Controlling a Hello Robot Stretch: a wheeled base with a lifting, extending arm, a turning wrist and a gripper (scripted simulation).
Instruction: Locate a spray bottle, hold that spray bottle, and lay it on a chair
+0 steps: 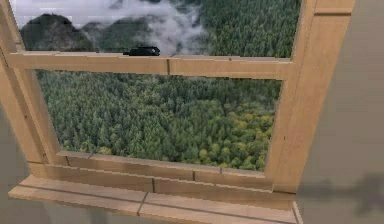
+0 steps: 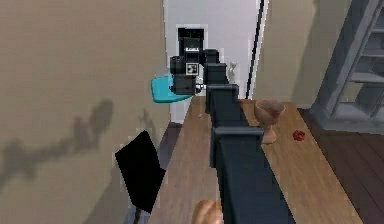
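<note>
Wooden table [image 2: 300, 170] — one black chair [image 2: 140, 172], one red blob [image 2: 298, 135], tool [image 2: 180, 80] beyond

The window frame [image 1: 320, 90] and sill [image 1: 90, 192] are rendered in pale, matt wood. The counter [image 2: 312, 170] is shown as smooth brown wood, the arm [image 2: 240, 150] as dark and matt.

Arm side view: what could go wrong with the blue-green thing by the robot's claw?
1. The blue-green thing is at the claw, by the table's far corner. I cannot tell whether the claw holds it, so it might drop to the floor.
2. The arm reaches high over the table. Lowering it could perhaps knock over the brownish cup-like thing or the small red thing next to the arm.
</note>
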